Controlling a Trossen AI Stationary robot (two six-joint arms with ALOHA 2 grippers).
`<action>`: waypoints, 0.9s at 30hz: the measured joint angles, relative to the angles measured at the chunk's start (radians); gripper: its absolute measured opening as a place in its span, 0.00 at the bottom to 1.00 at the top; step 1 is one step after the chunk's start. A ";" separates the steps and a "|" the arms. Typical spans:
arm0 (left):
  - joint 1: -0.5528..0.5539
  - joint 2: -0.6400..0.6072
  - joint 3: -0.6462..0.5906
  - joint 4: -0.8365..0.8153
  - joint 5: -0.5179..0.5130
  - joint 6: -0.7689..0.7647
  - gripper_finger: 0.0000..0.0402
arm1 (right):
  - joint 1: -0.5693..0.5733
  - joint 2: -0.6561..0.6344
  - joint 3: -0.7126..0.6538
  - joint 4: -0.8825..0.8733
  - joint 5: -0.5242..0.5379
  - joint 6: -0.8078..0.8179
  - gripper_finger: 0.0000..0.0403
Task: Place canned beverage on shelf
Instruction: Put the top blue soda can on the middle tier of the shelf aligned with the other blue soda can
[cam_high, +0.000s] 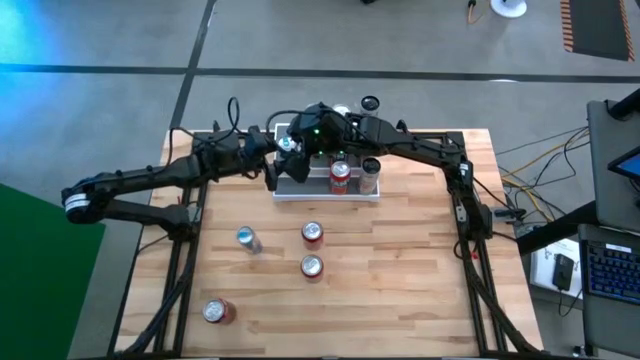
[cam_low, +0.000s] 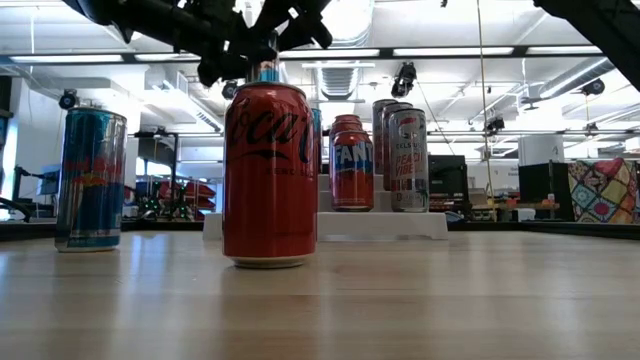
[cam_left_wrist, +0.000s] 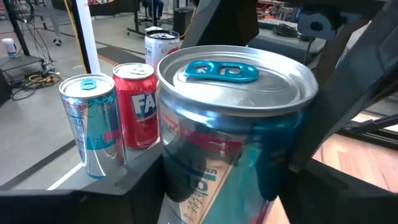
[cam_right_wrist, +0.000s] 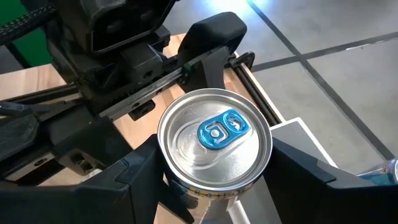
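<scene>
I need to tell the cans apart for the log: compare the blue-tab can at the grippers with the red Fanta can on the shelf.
The blue-tab can has a silver and teal body; the Fanta can is red. The blue-tab can sits between the fingers of the right gripper, with the left gripper close by; the Fanta can stands free on the shelf, beside a slim silver can. Both are upright.

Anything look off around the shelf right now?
Yes: both arms crowd one blue-tab can at the shelf's end nearer the left arm. The right gripper clamps it while the left gripper straddles the same can. Nothing spilled or toppled.
</scene>
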 joint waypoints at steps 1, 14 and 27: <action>0.000 0.000 0.000 0.000 -0.001 0.000 0.58 | 0.000 0.000 0.000 -0.002 -0.007 0.002 0.57; 0.002 0.107 -0.003 0.093 -0.021 0.101 0.58 | -0.012 -0.094 0.001 -0.096 -0.042 0.081 0.76; 0.107 0.403 -0.004 0.451 0.135 0.170 0.57 | -0.014 -0.249 0.003 -0.206 0.071 0.082 0.82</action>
